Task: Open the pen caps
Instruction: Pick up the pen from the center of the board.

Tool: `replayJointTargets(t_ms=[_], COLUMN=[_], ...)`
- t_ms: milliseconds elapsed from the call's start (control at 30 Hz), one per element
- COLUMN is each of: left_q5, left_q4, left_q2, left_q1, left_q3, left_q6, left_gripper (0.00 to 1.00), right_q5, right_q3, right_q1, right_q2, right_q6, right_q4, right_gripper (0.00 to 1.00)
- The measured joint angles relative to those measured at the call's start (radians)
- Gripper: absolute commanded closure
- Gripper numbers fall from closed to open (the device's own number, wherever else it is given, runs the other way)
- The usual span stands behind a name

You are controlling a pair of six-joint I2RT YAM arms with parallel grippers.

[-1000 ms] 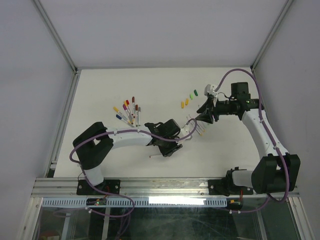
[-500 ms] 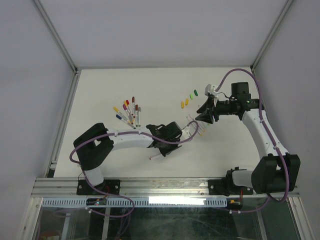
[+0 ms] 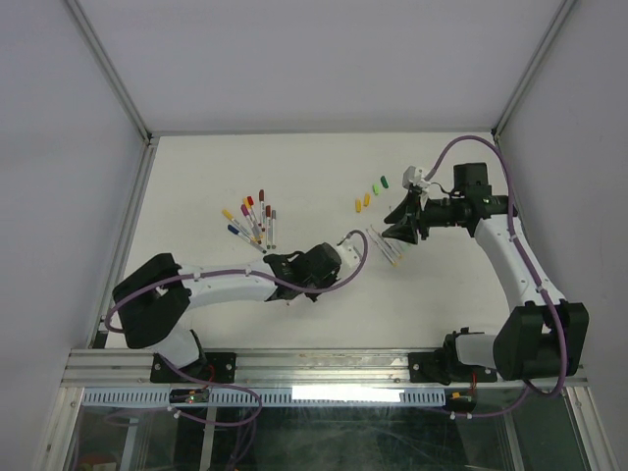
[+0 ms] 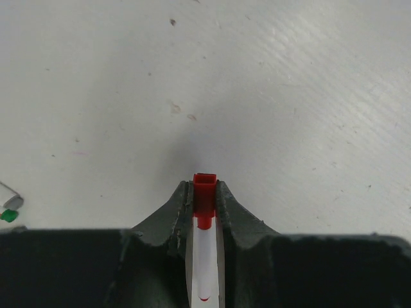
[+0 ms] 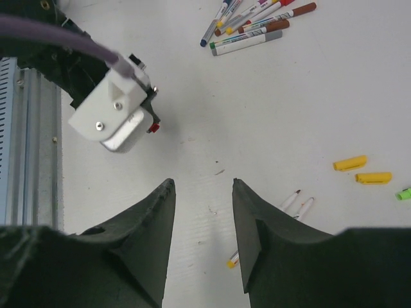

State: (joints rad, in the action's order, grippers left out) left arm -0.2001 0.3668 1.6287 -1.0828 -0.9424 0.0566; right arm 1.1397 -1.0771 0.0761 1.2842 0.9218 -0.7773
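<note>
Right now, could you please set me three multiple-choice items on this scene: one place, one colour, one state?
1. Where do the two short yellow plastic caps lie?
A) on pen barrels
B) loose on the white table
C) on the metal rail

2. What colour is the end of the white plastic pen held in the left gripper?
A) blue
B) red
C) green

3. How is the right gripper?
A) open, empty
B) shut on a cap
C) shut on a pen

1 B: they lie bare on the tabletop.
2 B: the left wrist view shows a red end.
3 A: its jaws stand apart, nothing between.
</note>
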Motion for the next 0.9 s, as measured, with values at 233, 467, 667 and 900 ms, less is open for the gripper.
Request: replayJointTargets(t_ms=[233,467,667,900], left_q5=[-0.125,-0.193,-0.192,-0.216], left_q4=[-0.245,-0.527,-0.804,-1.107], left_q2=[-0.163,-0.260,-0.327,-0.359], left_q1=[0.032,0.077,0.112,0.129], left_q3=[0.151,0.301,0.469,0.651], left_q6=[-0.090,-0.266,-0.468,-0.676], left_gripper=[1.00,1.00,1.00,1.00], right_q5=[0.053,0.096,0.076,0.030], right_q3=[0.081,0.176,0.258,0.277], right_q1=[0.000,0.024,0.132,0.208], right_q2=[-0.001,-0.004,0.000,0.029], right_q6=[-0.072,-0.257,-0.424,-0.536], right_q4=[0.088,0.296,0.481,0.631], right_gripper=[0.56,0.55,0.53,0.51])
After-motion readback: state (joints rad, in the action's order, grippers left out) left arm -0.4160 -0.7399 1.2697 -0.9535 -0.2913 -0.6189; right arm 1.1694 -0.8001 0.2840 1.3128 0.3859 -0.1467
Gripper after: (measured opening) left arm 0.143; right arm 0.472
